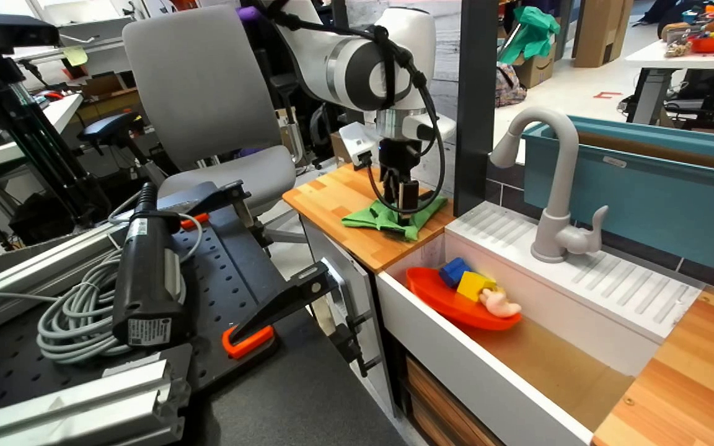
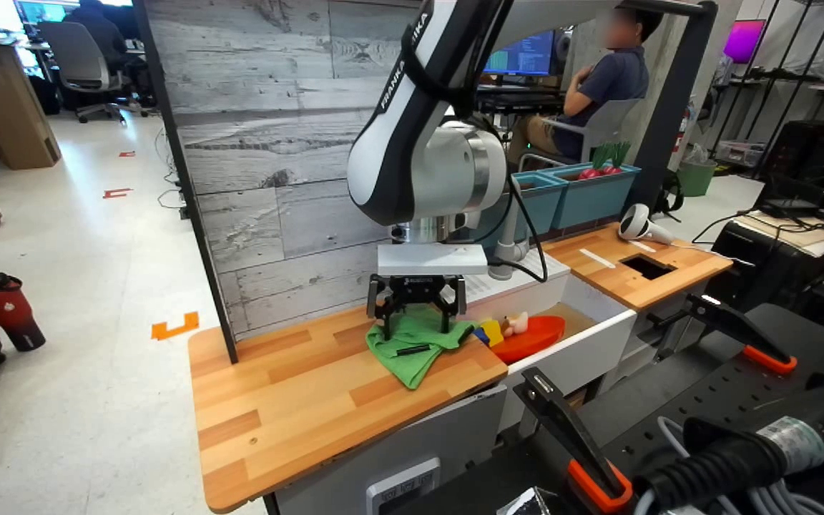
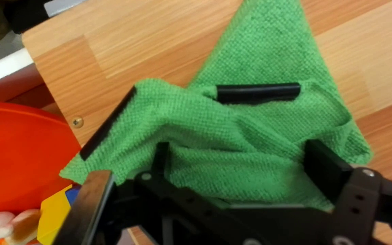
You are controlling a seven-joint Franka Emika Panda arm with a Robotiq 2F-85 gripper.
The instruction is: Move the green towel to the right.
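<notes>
An exterior view catches a white controller (image 2: 645,227), well away from the gripper (image 2: 416,327), that the wrist view doesn't. Wrist cam gives you two black strips (image 3: 258,92) on the green towel (image 3: 199,119) up close. Towel's right under the gripper, bunched between its wide-apart fingers; can't tell if the tips touch it.

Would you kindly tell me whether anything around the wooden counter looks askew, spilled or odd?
The green towel looks askew: it lies bunched, not flat, on the wooden counter, and in the wrist view one corner appears to jut past the edge. No spill shows.
</notes>
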